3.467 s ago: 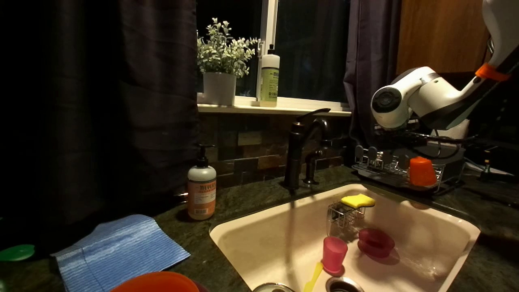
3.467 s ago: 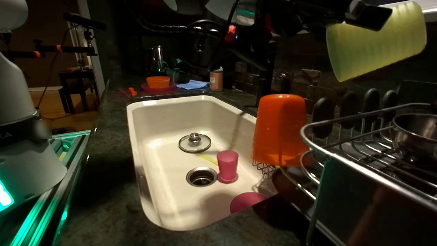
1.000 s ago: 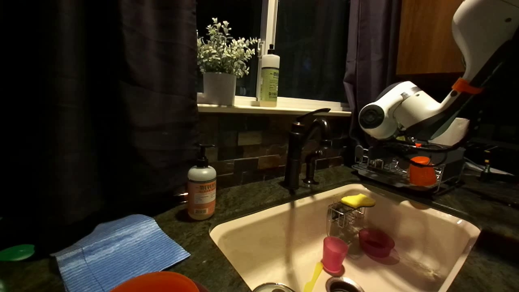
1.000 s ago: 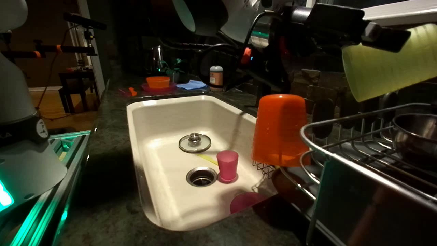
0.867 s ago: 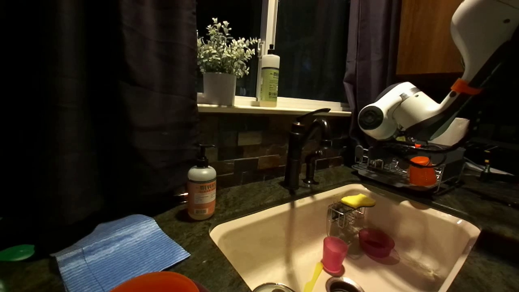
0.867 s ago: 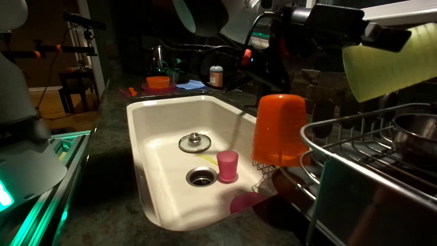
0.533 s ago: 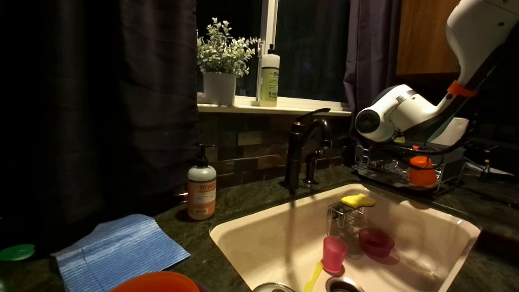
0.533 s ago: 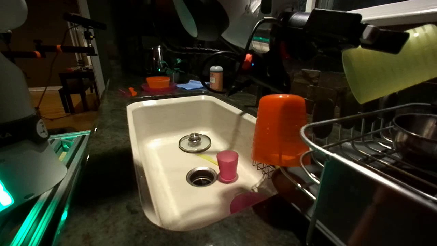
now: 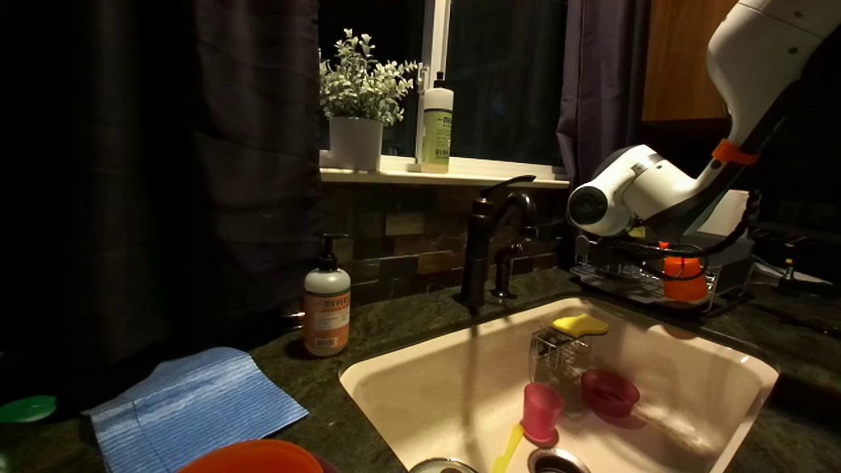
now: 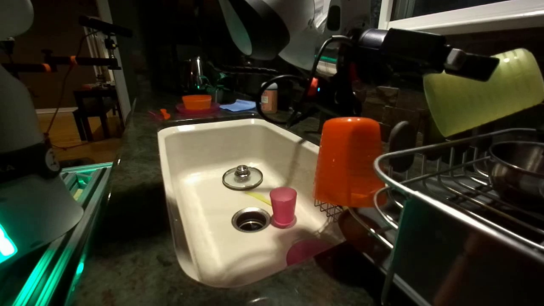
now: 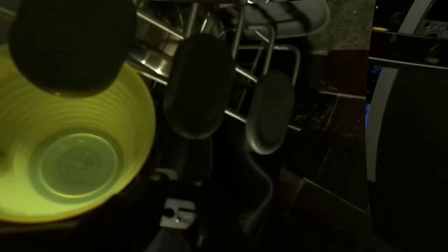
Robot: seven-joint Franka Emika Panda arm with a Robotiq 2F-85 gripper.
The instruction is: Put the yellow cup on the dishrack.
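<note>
Tool [image 10: 488, 68] grips yellow cup [image 10: 484, 97], apparently above the dishrack [image 10: 459, 217].

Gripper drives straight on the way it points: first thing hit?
The held yellow cup leads; likely the tile backsplash, though depth is unclear and it might clip the dishrack first.

Yel. cup [image 10: 488, 97] + tool [image 10: 482, 69] lower; nearer dishrack [image 10: 459, 221]

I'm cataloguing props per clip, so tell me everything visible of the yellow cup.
The yellow cup is a tapered, plastic-looking tumbler with faint wall rings and a round base; no contents show inside. Tipped nearly sideways, mouth facing the wrist view, it is held by the gripper near the dishrack; contact there is unclear.
</note>
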